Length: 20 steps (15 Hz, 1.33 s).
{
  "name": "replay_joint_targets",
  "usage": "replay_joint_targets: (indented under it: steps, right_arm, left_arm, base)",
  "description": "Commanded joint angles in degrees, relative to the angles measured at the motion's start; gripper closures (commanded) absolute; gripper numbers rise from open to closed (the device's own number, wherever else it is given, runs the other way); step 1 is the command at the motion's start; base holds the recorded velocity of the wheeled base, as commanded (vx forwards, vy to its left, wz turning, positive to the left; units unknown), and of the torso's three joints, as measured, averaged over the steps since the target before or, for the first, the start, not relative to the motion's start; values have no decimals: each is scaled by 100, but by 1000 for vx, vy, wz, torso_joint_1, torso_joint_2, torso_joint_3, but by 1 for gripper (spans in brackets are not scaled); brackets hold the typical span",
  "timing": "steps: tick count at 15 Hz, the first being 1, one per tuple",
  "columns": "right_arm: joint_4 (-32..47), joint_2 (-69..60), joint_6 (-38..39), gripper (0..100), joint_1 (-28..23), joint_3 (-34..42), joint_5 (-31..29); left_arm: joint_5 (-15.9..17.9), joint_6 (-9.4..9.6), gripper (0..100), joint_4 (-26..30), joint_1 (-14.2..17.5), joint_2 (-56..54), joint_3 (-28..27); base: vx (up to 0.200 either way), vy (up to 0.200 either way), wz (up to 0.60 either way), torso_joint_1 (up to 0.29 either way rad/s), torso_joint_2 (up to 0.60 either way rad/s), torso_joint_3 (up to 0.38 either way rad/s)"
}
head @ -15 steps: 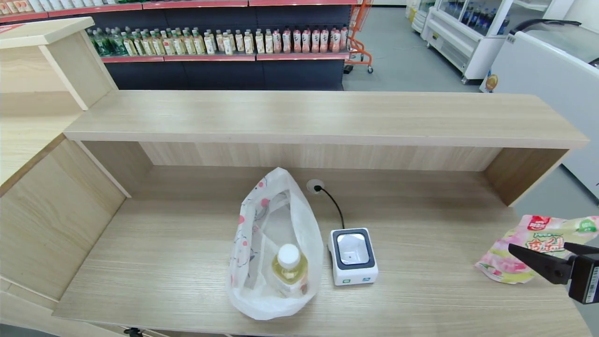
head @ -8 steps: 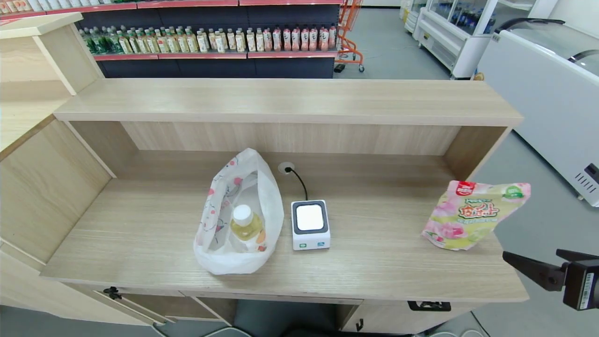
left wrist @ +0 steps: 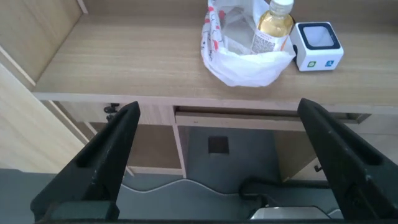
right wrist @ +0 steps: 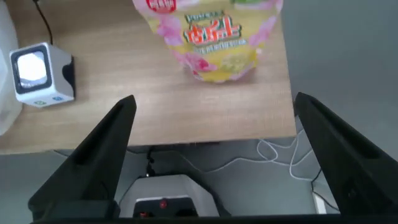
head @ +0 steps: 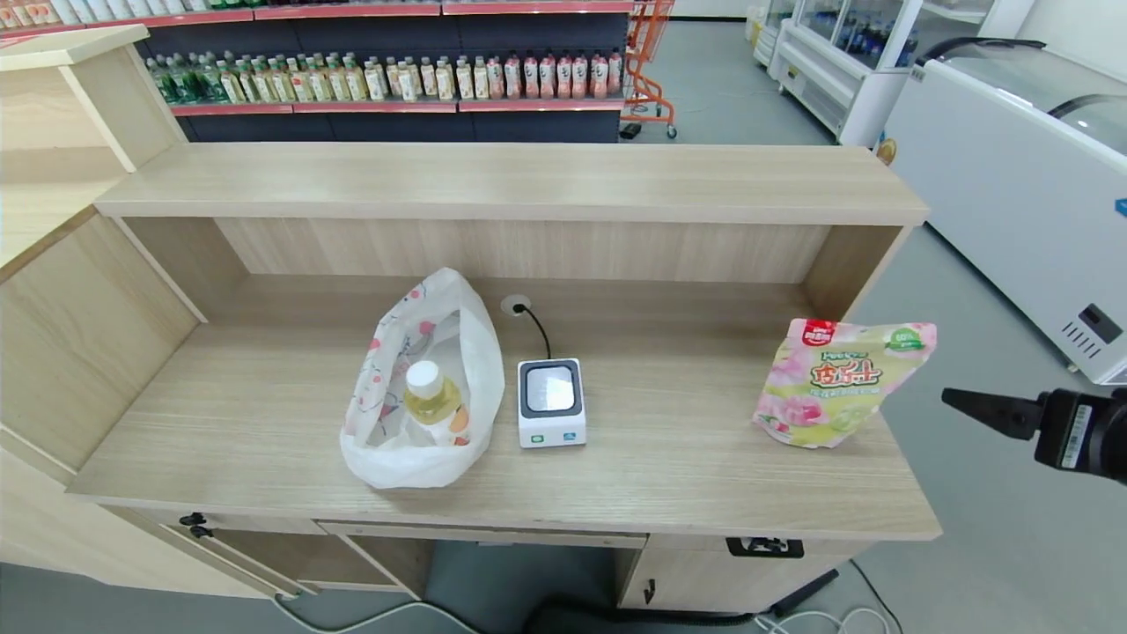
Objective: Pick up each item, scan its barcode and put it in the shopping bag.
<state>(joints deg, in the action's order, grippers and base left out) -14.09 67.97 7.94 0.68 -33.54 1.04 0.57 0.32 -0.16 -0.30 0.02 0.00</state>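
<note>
- Head view: a pink-and-green snack pouch (head: 836, 383) is sitting at the right end of the counter (head: 669, 475). A bottle (head: 429, 398) is standing inside the white shopping bag (head: 387, 445), just beside the scanner (head: 551, 402). The right gripper (head: 964, 402) is hanging past the counter's right edge, apart from the pouch.
- Left wrist view: the left gripper (left wrist: 219, 112) is hovering in front of the counter, fingers spread wide and grasping nothing.
- Right wrist view: the right gripper's fingers are spread wide and empty, with the pouch lying beyond them.
</note>
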Motion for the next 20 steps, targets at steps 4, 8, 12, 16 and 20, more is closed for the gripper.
replay_joint_targets:
  steps: [4, 8, 12, 16, 20]
  right_arm:
    - [38, 454, 419, 0, -165, -382, 55]
    - [56, 559, 1571, 0, -24, -681, 309]
    - [504, 805, 2643, 0, 28, -874, 283]
    - [460, 1192, 2959, 0, -130, -874, 239]
    - [363, 1640, 3408, 0, -218, -971, 90]
  left_arm:
    - [4, -32, 0, -2, 4, -2, 0]
    - [4, -32, 0, -2, 4, 6, 0]
    - [4, -32, 0, -2, 4, -2, 0]
    - [4, -32, 0, -2, 13, 6, 0]
    - [4, -32, 0, -2, 4, 6, 0]
  base:
    - [50, -50, 0, -3, -2, 2]
    - [0, 0, 0, 0, 0, 0]
    - [0, 0, 0, 0, 0, 0]
    - [0, 0, 0, 0, 0, 0]
    - [0, 0, 0, 0, 0, 0]
